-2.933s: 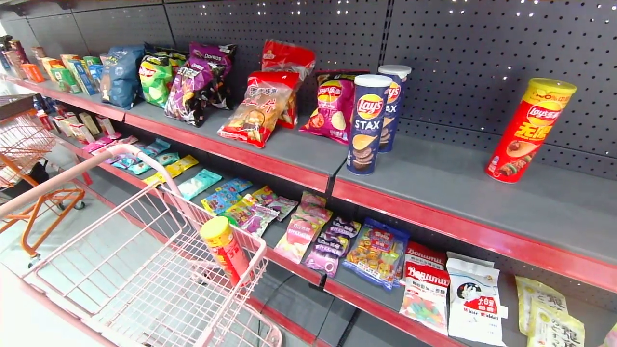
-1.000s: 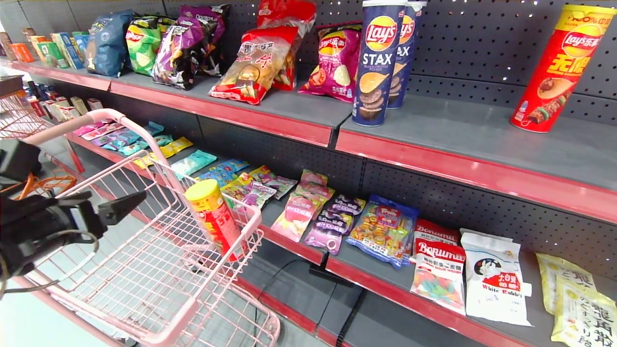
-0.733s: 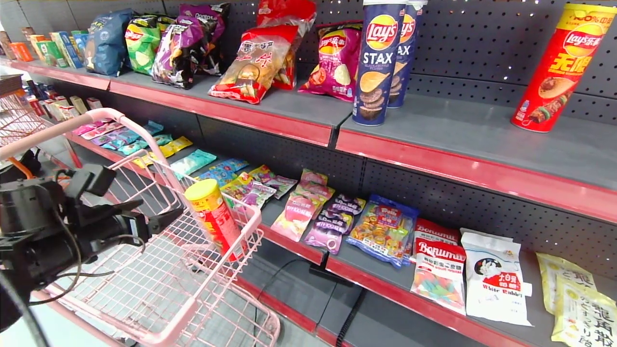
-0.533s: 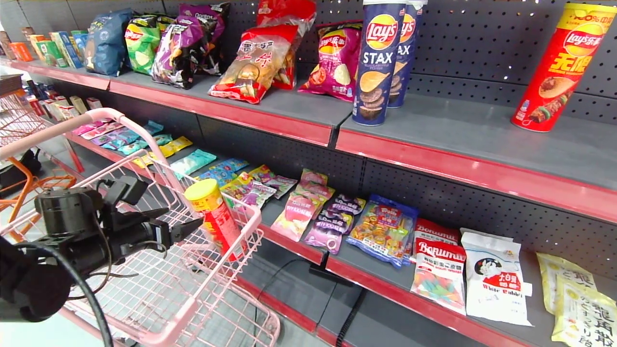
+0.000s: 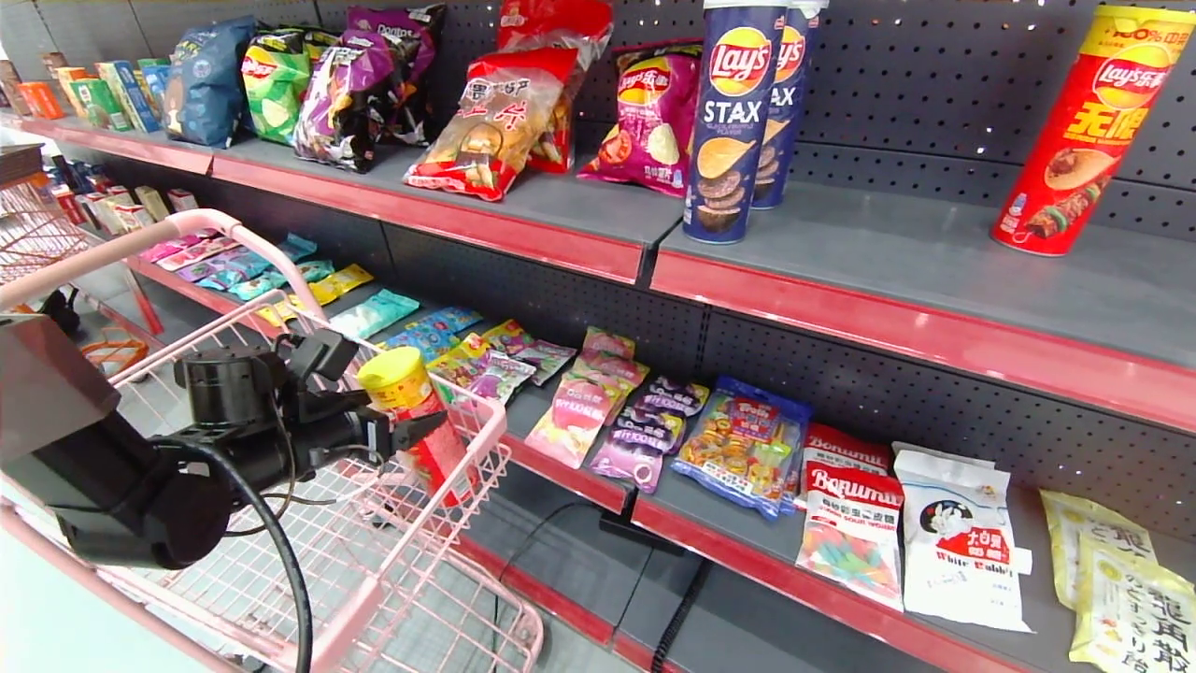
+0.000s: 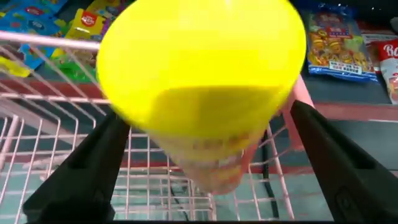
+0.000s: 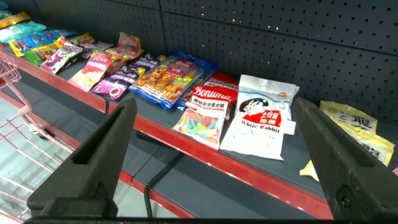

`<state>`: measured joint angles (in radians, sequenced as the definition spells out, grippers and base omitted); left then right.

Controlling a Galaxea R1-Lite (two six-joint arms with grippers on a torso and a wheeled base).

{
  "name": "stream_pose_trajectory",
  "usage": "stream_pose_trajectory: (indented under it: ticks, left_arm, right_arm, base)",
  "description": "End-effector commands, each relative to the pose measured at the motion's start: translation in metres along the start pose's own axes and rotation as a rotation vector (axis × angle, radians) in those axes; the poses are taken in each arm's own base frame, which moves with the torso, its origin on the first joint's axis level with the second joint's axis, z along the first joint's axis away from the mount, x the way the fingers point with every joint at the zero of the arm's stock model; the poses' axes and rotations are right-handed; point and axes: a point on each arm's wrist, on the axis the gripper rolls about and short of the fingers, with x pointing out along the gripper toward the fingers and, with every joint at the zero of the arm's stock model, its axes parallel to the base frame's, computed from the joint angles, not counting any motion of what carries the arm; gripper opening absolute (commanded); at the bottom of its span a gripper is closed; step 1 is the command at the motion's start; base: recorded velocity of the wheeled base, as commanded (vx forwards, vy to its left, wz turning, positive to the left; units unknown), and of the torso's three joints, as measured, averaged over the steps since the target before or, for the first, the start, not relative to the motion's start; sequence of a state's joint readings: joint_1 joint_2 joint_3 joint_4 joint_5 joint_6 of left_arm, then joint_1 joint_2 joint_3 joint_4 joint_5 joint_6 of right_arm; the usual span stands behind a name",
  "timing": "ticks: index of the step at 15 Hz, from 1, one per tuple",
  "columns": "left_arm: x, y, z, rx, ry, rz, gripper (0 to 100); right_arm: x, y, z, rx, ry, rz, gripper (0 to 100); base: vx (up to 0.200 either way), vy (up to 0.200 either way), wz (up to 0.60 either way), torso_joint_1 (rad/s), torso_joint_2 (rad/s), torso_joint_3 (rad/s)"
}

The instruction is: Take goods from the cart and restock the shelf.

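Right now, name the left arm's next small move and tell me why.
Probably close the left gripper on the yellow-lidded red can. In the left wrist view the can sits between the open fingers, and the head view shows it upright in the pink cart, not yet gripped.

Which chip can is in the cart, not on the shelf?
The yellow-lidded red can in the pink cart, inside the open left tool; both blue cans and the other red can stand on the upper shelf.
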<state>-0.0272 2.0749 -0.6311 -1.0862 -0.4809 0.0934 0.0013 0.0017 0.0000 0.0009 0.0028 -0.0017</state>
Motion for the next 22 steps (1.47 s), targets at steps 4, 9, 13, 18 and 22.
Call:
stream_pose_trajectory:
  ticks: [4, 9, 13, 18, 22]
  left_arm:
    - [0.016, 0.003, -0.008, 0.000, 0.015, -0.008, 100]
    - [0.015, 0.004, -0.001, 0.018, -0.023, -0.003, 0]
    - [-0.039, -0.010, 0.067, 0.046, -0.150, 0.027, 0]
    - [-0.180, -0.077, 0.134, 0.021, -0.209, 0.061, 0]
    - [-0.253, -0.115, 0.109, 0.097, -0.290, 0.164, 0]
  right_arm:
    - [0.000, 0.000, 0.000, 0.002, 0.001, 0.001, 100]
    - [0.000, 0.000, 0.000, 0.002, -0.001, 0.001, 100]
    - [0.000, 0.000, 0.000, 0.003, 0.001, 0.001, 100]
    - [0.000, 0.000, 0.000, 0.003, -0.001, 0.001, 100]
    - [0.000, 0.000, 0.000, 0.002, 0.001, 0.001, 100]
  base:
    - [0.000, 0.000, 0.00, 0.000, 0.00, 0.000]
    - [0.000, 0.000, 0.00, 0.000, 0.00, 0.000]
    - [0.000, 0.000, 0.00, 0.000, 0.00, 0.000]
    - [0.000, 0.000, 0.00, 0.000, 0.00, 0.000]
    - [0.000, 0.000, 0.00, 0.000, 0.00, 0.000]
